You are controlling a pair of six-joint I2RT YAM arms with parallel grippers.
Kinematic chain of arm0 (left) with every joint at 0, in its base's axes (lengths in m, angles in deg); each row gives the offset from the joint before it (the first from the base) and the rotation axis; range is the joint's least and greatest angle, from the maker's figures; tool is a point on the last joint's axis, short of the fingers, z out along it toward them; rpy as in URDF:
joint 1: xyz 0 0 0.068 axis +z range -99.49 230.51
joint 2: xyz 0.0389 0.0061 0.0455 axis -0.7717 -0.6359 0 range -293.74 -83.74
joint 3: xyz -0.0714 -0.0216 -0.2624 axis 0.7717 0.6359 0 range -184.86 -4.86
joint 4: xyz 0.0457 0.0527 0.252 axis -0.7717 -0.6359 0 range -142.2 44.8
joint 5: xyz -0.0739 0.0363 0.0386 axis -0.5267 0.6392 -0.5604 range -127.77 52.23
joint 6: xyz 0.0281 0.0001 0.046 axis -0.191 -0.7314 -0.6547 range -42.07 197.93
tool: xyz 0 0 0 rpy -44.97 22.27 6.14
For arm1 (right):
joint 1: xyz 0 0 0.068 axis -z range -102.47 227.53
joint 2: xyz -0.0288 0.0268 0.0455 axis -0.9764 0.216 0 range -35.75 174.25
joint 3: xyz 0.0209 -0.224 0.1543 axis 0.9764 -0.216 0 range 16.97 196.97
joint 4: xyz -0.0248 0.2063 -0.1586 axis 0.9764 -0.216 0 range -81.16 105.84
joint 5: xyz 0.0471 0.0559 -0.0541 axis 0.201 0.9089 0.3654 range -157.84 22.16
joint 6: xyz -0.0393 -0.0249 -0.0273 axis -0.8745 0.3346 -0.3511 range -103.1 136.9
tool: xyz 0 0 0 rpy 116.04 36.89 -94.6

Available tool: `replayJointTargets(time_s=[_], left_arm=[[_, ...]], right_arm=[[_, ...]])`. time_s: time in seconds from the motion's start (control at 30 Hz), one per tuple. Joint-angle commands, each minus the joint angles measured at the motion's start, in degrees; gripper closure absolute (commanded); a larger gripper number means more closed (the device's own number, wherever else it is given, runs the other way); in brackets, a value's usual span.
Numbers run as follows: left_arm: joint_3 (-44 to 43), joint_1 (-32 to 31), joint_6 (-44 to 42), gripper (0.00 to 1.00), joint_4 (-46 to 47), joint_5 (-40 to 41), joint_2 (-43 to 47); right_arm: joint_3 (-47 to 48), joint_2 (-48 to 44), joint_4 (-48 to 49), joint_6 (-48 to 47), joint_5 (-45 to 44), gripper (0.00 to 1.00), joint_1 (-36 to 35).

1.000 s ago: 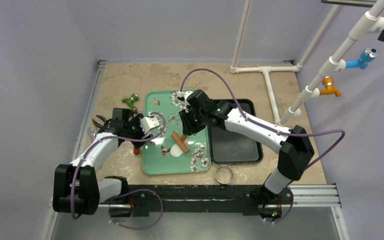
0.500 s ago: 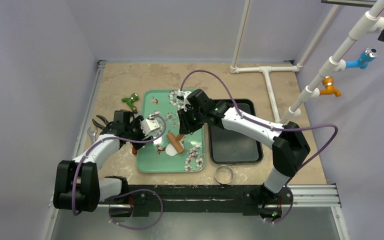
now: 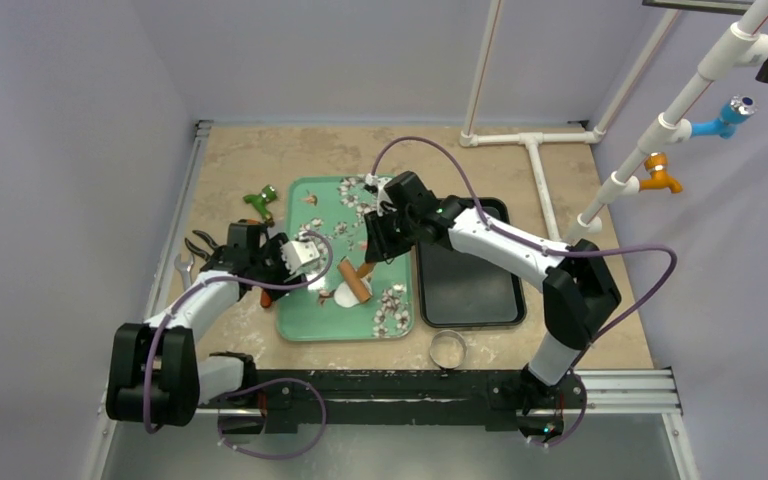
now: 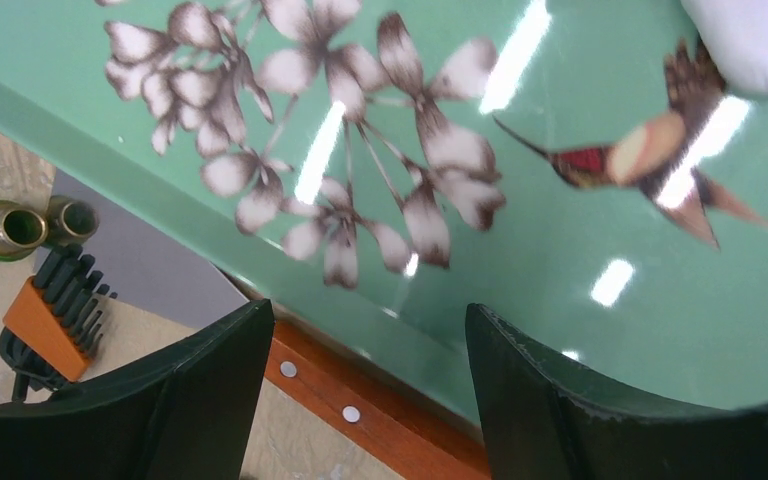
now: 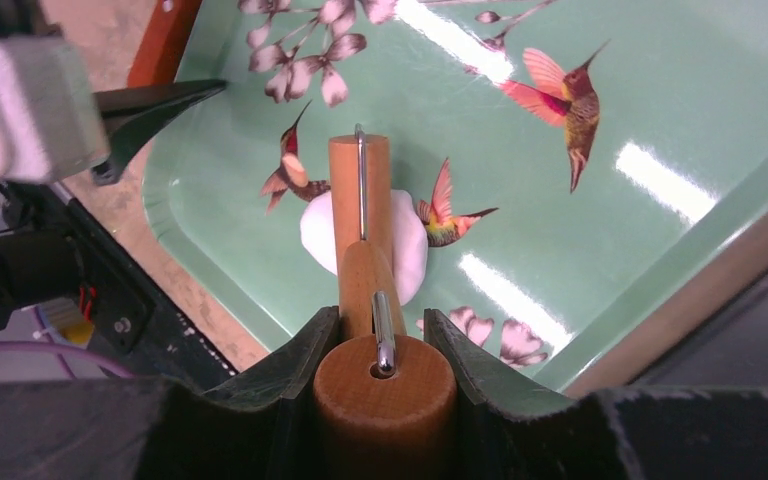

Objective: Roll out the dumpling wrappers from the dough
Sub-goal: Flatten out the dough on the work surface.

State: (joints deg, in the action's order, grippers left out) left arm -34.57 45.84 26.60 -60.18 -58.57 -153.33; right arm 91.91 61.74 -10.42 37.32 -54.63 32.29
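Observation:
On the green flowered tray (image 3: 305, 215) lies a flattened white dough (image 3: 343, 298); the wooden roller (image 3: 353, 287) rests across it. My right gripper (image 3: 372, 255) is shut on the roller's handle. From the right wrist, the handle (image 5: 385, 385) sits between the jaws of that gripper (image 5: 380, 315) and the dough (image 5: 412, 250) shows on both sides of the roller (image 5: 360, 190). My left gripper (image 3: 310, 268) is at the tray's left rim, open. Seen from the left wrist, the tray's rim (image 4: 440, 350) runs between the fingers of the left gripper (image 4: 368, 312), and the dough (image 4: 755, 40) is at the top right.
A black tray (image 3: 470, 280) stands right of the green one, a metal ring cutter (image 3: 447, 348) near the front edge. A wooden handle (image 4: 360, 400) lies under the green tray's rim. A green tool (image 3: 258, 205), pliers (image 3: 198, 245) and a wrench (image 3: 182, 268) lie left. White pipes (image 3: 535, 150) stand at back right.
The green tray has slid and turned a little to the left. The right gripper has shifted back and right with the roller still over the dough. The left gripper has hardly moved.

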Motion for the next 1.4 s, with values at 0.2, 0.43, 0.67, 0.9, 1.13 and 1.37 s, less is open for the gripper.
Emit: replayJointTargets(time_s=[0.2,0.43,0.67,0.9,1.13,1.37], left_arm=[[-19.3,0.4,9.9,0.33,-14.6,-3.2,-5.6],[-39.5,0.3,35.2,0.37,-19.3,1.7,-25.0],[-43.1,-0.8,41.5,0.48,-18.0,10.6,-30.8],[-46.4,-1.2,41.3,0.48,-21.1,14.4,-37.6],[-49.5,-2.2,41.2,0.59,-23.8,11.4,-40.1],[-52.2,-3.1,41.9,0.68,-24.5,9.1,-41.7]], right_arm=[[2.8,0.5,-9.2,-7.7,-10.8,1.0,4.6],[7.0,-1.4,-9.9,-7.0,-5.4,1.0,4.5],[9.5,-1.3,-10.6,-7.3,-2.6,1.0,4.5],[8.9,-1.9,-10.6,-7.0,-3.1,1.0,4.5],[7.8,-0.9,-8.8,-6.1,0.3,1.0,4.4],[10.5,-3.3,-11.6,-6.2,-2.3,1.0,3.7]])
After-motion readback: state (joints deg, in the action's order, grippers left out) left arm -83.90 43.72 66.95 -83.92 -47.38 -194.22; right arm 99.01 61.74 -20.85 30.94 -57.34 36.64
